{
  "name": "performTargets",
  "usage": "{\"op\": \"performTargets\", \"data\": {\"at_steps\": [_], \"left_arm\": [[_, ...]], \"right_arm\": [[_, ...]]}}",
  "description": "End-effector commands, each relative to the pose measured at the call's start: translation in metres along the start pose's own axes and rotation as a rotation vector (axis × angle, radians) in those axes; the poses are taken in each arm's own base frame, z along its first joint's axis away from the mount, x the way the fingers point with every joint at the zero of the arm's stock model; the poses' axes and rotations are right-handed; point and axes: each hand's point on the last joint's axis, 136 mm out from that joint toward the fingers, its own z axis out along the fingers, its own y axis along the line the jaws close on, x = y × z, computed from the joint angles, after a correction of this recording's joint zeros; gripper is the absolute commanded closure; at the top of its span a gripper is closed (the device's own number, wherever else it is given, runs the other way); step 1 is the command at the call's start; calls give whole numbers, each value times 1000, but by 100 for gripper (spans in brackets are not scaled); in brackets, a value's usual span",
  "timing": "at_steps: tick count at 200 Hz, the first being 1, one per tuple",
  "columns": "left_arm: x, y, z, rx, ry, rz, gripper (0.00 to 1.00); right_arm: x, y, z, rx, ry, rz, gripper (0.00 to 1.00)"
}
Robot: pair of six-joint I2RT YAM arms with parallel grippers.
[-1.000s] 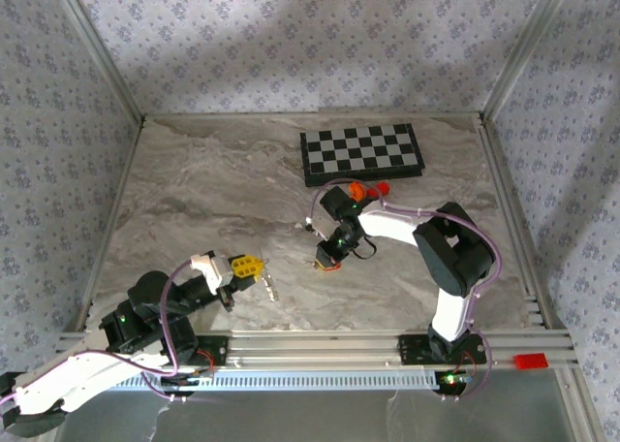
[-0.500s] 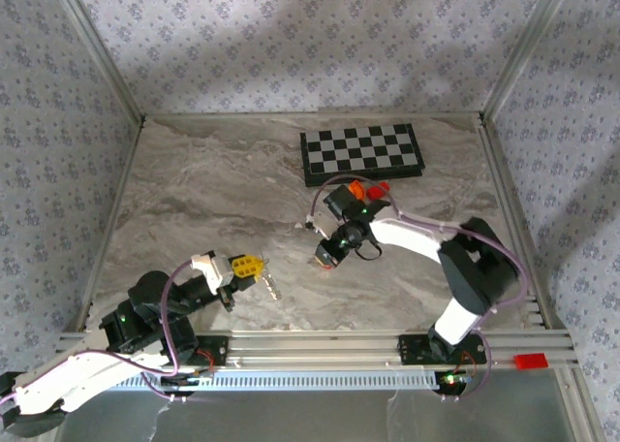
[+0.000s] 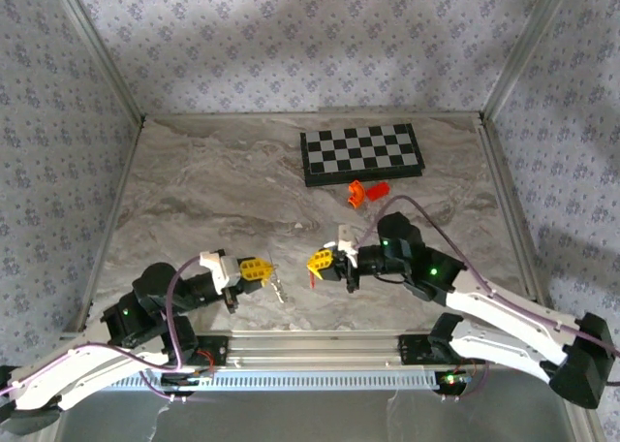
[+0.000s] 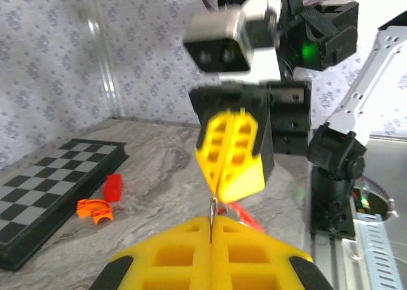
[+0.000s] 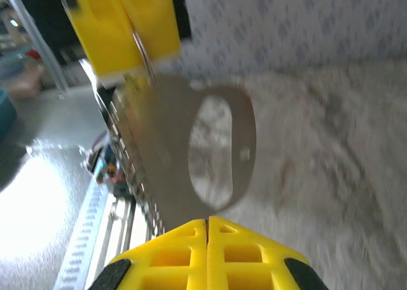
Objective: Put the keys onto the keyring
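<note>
Now | left gripper (image 3: 254, 269) clenched on keyring (image 3: 278, 289), which dangles over near edge of bench (image 3: 194, 200) | right gripper (image 3: 320, 261) clenched on keys (image 5: 172, 150), facing it, just apart | keys likely light, stiff, slick: pinch the head, leaving its hole free

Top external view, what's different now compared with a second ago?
The right arm swung its elbow out toward the near right corner, so the right gripper, holding the keys, now points at the left gripper. That uncovered the orange pieces. The left gripper edged slightly right, the keyring dangling beneath it as before. The chessboard stayed put.
</note>
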Motion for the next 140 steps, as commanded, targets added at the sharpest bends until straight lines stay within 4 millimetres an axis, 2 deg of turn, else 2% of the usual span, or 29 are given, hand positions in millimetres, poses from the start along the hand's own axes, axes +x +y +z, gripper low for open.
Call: {"op": "performTargets", "data": {"at_steps": [1,53,140], "left_arm": [[-37,-19,0,115,-92,22,100],[-40,-24,11,156,-95,24,100],[-44,-21,16,140,-119,31,100]], "right_arm": [[-39,17,-7,-58,-144,-44,100],[-54,28,-7,-51,-161,-66,100],[-65,16,-8,45,-230,37,100]]}}
